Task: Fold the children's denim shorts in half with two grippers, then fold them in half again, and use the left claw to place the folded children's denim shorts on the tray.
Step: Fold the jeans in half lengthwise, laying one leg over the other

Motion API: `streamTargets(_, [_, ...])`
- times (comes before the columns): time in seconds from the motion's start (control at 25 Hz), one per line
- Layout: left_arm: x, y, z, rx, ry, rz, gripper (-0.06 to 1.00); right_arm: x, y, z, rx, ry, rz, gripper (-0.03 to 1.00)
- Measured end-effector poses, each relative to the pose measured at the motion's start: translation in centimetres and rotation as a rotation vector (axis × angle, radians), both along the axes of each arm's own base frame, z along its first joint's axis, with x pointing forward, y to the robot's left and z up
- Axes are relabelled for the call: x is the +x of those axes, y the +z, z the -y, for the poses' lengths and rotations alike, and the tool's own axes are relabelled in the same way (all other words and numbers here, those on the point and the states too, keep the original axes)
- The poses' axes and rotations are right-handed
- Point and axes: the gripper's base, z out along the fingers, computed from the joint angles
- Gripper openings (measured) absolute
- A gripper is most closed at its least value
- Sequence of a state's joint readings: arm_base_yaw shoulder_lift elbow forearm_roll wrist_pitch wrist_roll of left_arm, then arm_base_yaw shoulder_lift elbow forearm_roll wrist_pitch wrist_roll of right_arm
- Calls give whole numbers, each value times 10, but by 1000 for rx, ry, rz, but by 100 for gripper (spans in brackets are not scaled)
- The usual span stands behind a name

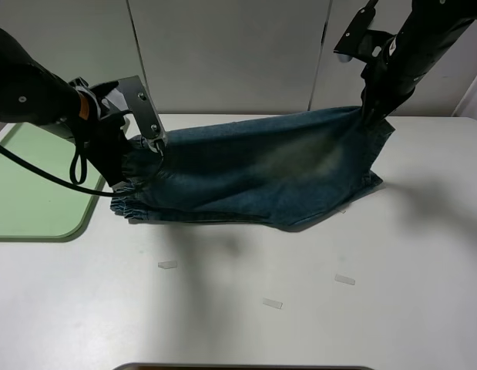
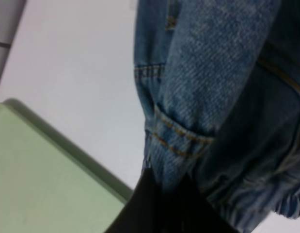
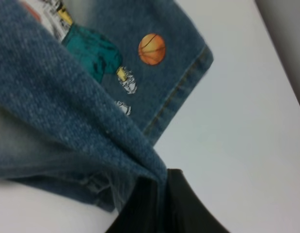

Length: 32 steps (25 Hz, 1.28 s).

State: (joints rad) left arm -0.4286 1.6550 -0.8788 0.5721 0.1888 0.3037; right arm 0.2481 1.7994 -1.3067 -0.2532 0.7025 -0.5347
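Mounted high, looking down across tabletop [image 1: 392,262] toward back wall [image 1: 223,54]. On each wrist, looking along jaws, very close on denim shorts [image 1: 261,166]. Shared with high view: shorts in both, tray [image 1: 38,193] edge in left.

The shorts [image 1: 277,166] are washed blue denim with a pale faded patch and tan stitching [image 2: 181,131]. Their cartoon patch [image 3: 94,56] shows teal, white and an orange basketball [image 3: 151,48]. The tray [image 1: 30,200] is pale green, the table [image 1: 315,308] white, and the left arm [image 1: 26,85] and right arm [image 1: 419,38] black.
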Motion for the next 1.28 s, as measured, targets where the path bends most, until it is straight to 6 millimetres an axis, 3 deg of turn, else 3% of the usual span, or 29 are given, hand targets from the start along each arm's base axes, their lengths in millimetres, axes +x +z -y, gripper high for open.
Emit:
streamTargets(0.44, [9, -16, -1, -14, -17, -4, 1, 11, -18, -1, -8, -12, 17, -3])
streamTargets(0.72, [17, -13, -12, -59, 7, 39, 1, 15, -17, -3, 20, -18, 66, -3])
streamTargets(1.28, [18, -12, -12, -70, 1, 50, 1, 16, -17, -3, 16, -15, 72, -3])
